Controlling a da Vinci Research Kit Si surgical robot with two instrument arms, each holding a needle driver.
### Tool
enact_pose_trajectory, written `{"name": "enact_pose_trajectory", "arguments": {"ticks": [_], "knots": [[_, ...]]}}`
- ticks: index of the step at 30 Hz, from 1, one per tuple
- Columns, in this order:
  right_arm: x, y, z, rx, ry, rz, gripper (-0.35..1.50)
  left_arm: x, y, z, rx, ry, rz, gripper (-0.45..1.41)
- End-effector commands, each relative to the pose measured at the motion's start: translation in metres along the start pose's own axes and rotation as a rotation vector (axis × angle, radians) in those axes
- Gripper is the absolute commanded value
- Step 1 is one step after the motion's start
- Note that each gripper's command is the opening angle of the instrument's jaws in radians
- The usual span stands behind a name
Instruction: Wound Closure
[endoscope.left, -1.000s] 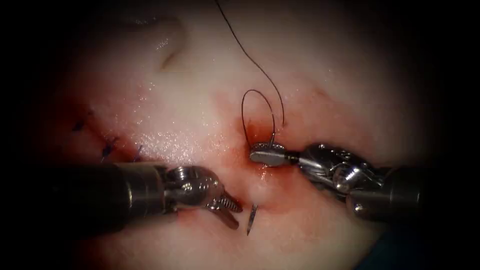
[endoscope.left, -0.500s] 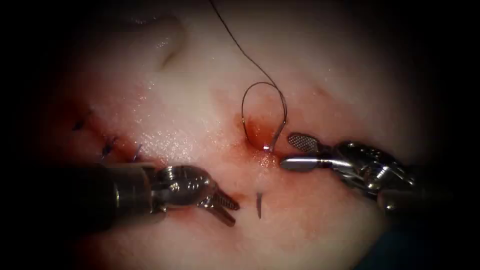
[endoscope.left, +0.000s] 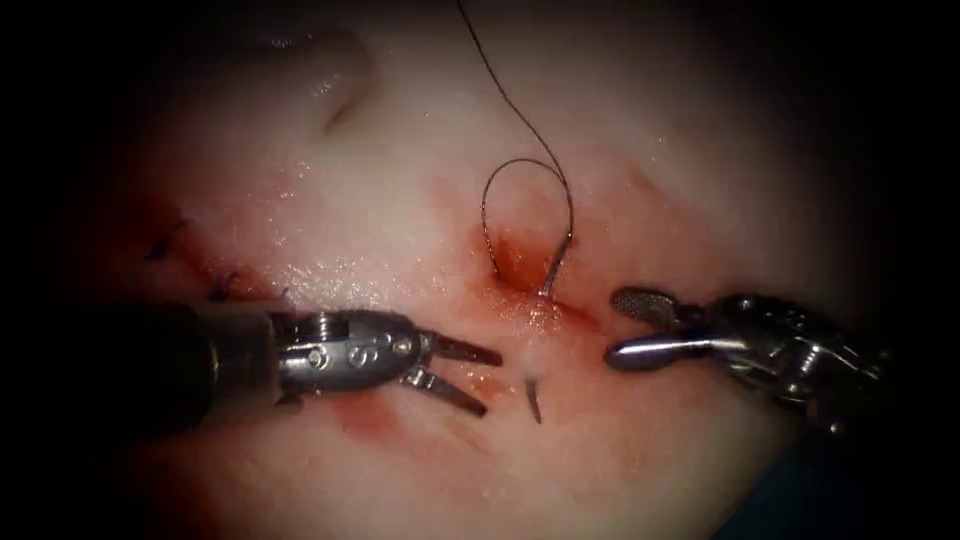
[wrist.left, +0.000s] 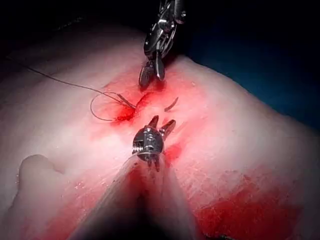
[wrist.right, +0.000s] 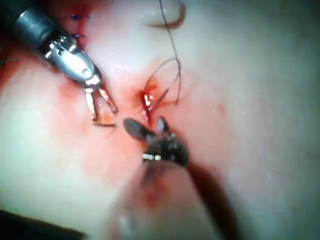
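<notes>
The curved needle sits in the tissue (endoscope.left: 700, 180) at the cut. Its tail end (endoscope.left: 553, 272) stands out of the red patch, and its tip (endoscope.left: 533, 400) pokes out lower down, on the cut's near side. Dark thread (endoscope.left: 527, 165) loops above the tail and runs off upward. My left tool (endoscope.left: 492, 384) lies just left of the tip, open and holding nothing. My right tool (endoscope.left: 611, 328) is open and holds nothing, a short way right of the tail. The left wrist view shows the left tool (wrist.left: 161, 124) near the tip (wrist.left: 171, 104). The right wrist view shows the right tool (wrist.right: 147, 126) below the loop (wrist.right: 165, 80).
Blue stitches (endoscope.left: 222, 288) close the cut further left, above the left tool's shaft. Red fluid (endoscope.left: 520, 262) wets the tissue around the needle's entry and under the left tool. A fold (endoscope.left: 335, 85) rises in the tissue at the back left.
The right tool let go of the needle's tail, opened, and drew back to the right. The left tool rolled, opened wider and moved a little toward the back.
</notes>
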Motion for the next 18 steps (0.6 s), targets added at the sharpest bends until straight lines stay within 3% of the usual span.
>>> {"name": "enact_pose_trajectory", "arguments": {"ticks": [1, 18], "knots": [[-0.0008, 0.0003, 0.0012, -0.006, -0.016, -0.007, 1.11, -0.0001, -0.0002, 0.0012, -0.004, 0.009, 0.011, 0.41], [-0.0016, 0.0007, 0.0026, -0.014, -0.012, -0.016, 1.11, 0.0000, -0.0006, 0.0044, -0.018, 0.014, 0.005, 0.39]]}}
